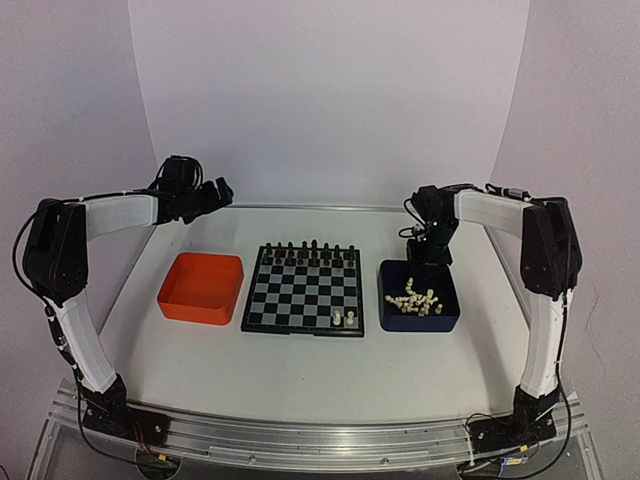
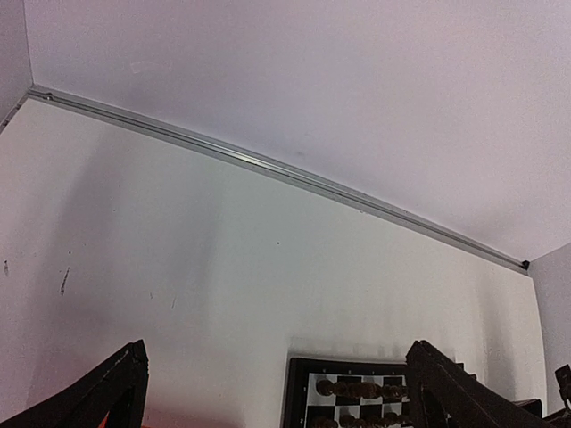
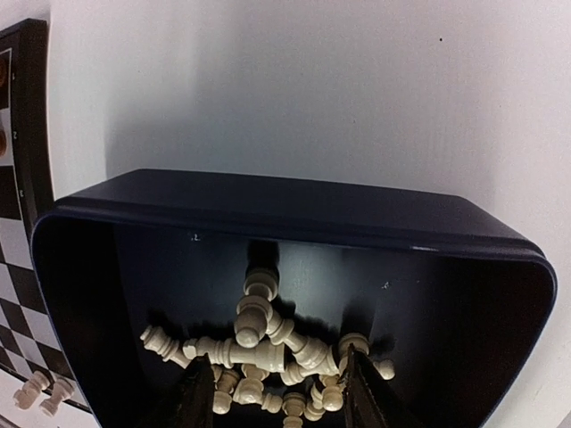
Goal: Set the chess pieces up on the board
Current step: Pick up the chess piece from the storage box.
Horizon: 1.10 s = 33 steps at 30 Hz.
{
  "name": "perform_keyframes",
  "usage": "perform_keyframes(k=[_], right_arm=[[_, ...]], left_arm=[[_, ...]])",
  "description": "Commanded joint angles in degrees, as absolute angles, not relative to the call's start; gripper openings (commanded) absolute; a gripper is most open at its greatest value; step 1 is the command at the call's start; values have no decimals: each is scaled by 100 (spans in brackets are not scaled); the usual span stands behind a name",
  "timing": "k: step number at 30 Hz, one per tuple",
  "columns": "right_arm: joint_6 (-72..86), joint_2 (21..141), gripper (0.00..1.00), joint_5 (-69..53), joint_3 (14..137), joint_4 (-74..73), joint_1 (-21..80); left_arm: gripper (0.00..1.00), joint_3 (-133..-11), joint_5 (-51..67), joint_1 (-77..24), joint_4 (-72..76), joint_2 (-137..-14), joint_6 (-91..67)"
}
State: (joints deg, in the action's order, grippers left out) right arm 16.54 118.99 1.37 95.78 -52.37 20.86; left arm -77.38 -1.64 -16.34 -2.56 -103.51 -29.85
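Tabletop blue tray [image 3: 285, 214] holds chess pieces [image 3: 259, 343] between fingers [image 3: 198, 397] of right claw [image 3: 277, 397].

plain white table [image 1: 300, 370], three things sitting flat on it in a row: orange tray [image 1: 200, 305] on the left, board [image 1: 295, 296] in the middle, dark blue tray [image 1: 420, 323] just beside it on the right
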Motion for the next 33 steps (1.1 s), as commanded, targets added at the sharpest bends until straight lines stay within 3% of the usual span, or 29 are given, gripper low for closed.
perform_keyframes(k=[1,16,20,33], right_arm=[[1611,12066,43,44,9897,-5198,2070],[1584,12387,29,-385,10049,-5204,2073],[1642,12492,18,-337,10083,-5214,2075],[1635,12437,0,-113,10029,-5212,2082]], left_arm=[[100,-8046,-160,-1626,-40,-10473,-2953],[100,-8049,-26,-1626,-26,-10557,-2971],[100,-8028,-20,-1626,-26,-10571,-2968],[100,-8007,-18,-1626,-26,-10520,-2936]])
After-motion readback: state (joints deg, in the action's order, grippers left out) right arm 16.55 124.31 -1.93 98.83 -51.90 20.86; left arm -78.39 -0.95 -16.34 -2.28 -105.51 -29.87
